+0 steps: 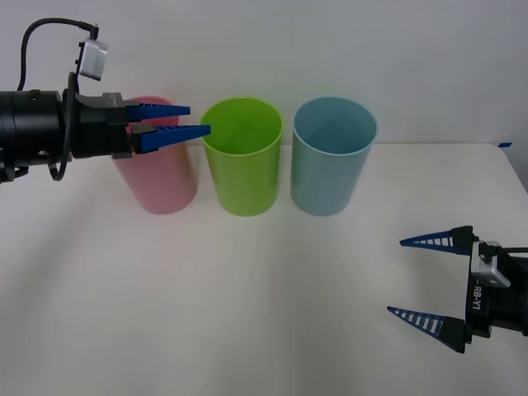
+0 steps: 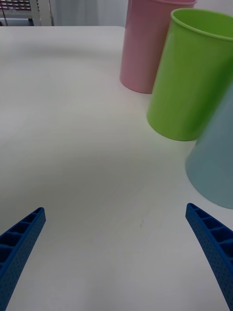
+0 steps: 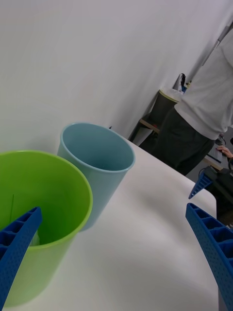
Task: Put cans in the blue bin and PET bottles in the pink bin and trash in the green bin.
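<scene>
Three bins stand in a row at the back of the table: the pink bin (image 1: 161,188) (image 2: 145,48), the green bin (image 1: 243,177) (image 2: 194,82) (image 3: 43,272) and the blue bin (image 1: 330,177) (image 2: 216,165) (image 3: 104,189). My left gripper (image 1: 200,120) (image 3: 112,210) hovers open at rim height above the pink bin, its fingers reaching toward the green bin's rim with nothing between them. A small pale patch lies low inside the green bin; I cannot tell whether it is the trash. My right gripper (image 1: 396,276) (image 2: 115,209) is open and empty near the table's right front. Cans and PET bottles are out of view.
The white table (image 1: 264,313) spreads bare in front of the bins and between the arms. A white wall rises right behind the bins. A small blue mark (image 1: 505,144) sits at the table's far right edge.
</scene>
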Controlling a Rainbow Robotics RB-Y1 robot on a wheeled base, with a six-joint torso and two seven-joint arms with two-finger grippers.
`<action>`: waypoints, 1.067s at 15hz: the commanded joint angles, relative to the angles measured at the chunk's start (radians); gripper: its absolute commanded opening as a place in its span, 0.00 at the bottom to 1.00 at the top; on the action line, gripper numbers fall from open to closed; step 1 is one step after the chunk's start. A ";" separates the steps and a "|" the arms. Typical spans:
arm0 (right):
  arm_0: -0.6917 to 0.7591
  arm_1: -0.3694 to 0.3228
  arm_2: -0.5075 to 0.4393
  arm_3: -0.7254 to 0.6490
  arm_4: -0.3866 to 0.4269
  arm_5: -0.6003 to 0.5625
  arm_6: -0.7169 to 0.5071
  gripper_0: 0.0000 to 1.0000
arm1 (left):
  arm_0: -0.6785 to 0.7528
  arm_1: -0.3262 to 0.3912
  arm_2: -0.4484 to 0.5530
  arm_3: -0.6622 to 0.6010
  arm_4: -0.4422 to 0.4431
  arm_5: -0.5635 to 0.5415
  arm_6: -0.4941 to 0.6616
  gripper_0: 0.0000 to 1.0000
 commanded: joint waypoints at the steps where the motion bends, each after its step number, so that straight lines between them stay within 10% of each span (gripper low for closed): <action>1: 0.000 0.000 0.000 0.000 0.000 0.000 0.000 1.00 | 0.147 -0.001 0.141 -0.050 -0.072 -0.055 0.023 1.00; 16: 0.000 0.000 0.000 0.000 0.000 0.000 0.000 1.00 | 0.722 -0.021 0.415 -0.175 -0.088 -0.264 0.009 1.00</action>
